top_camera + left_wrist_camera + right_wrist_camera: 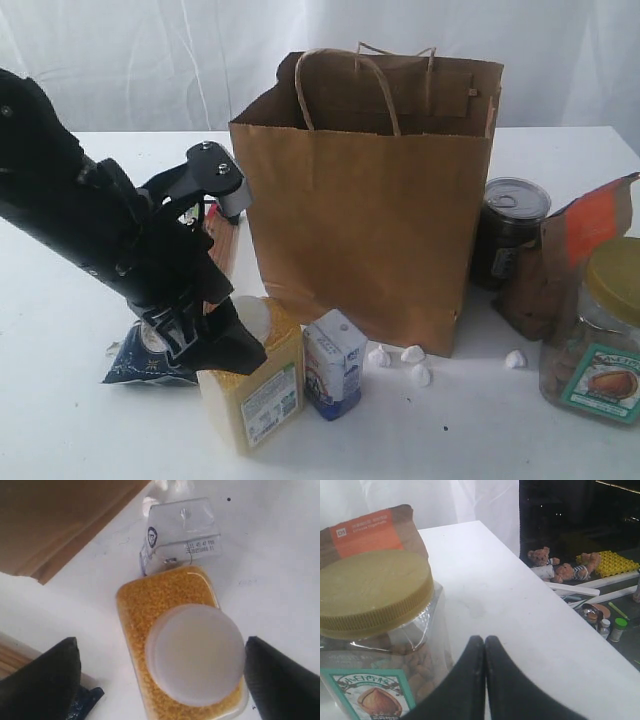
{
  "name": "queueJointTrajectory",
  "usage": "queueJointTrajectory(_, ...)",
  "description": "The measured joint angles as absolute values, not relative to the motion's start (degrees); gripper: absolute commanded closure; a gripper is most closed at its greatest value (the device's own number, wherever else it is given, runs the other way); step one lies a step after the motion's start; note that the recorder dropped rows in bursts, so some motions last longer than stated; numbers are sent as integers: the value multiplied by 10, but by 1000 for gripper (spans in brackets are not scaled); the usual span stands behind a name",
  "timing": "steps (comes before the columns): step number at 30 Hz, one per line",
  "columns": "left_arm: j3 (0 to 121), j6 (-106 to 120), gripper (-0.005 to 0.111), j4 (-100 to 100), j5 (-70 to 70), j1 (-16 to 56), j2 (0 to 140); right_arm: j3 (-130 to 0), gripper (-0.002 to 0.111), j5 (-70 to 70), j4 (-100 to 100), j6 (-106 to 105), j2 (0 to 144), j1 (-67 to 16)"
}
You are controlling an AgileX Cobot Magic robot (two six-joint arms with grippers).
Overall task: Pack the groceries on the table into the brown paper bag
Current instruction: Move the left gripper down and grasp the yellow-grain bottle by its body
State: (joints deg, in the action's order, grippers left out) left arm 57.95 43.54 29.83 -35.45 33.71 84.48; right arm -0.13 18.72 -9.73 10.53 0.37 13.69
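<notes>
The brown paper bag (370, 210) stands upright and open mid-table. In front of it are the yellow-grain jar (255, 395) and the blue-white carton (333, 362). My left gripper (162, 672) is open, with one finger on each side of the jar's white lid (195, 652), not touching it. The spaghetti packet's dark-blue end (150, 365) lies under the left arm. Small white lumps (412, 355) sit at the bag's foot. The tin can (508, 232), orange-labelled pouch (570, 255) and yellow-lidded jar (600, 335) stand at the right. My right gripper (484, 640) is shut and empty beside that jar (372, 590).
The white table (80, 420) ends well past the yellow-lidded jar; its edge (560, 610) drops to a dark floor with teddy bears (555, 565) and clutter. A white curtain hangs behind. The carton (180, 530) stands close against the grain jar.
</notes>
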Motion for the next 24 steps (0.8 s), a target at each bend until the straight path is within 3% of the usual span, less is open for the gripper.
queueJointTrajectory(11, 579, 436, 19, 288, -331, 346, 878, -1, 108, 187, -97, 105, 4, 137)
queueJointTrajectory(15, 579, 436, 25, 288, -322, 346, 896, -1, 108, 187, -97, 105, 4, 137)
queueJointTrajectory(19, 579, 436, 50, 288, -322, 346, 906, -1, 108, 187, -97, 105, 4, 137)
queueJointTrajectory(24, 579, 437, 96, 288, -320, 346, 908, -1, 108, 187, -97, 105, 4, 137)
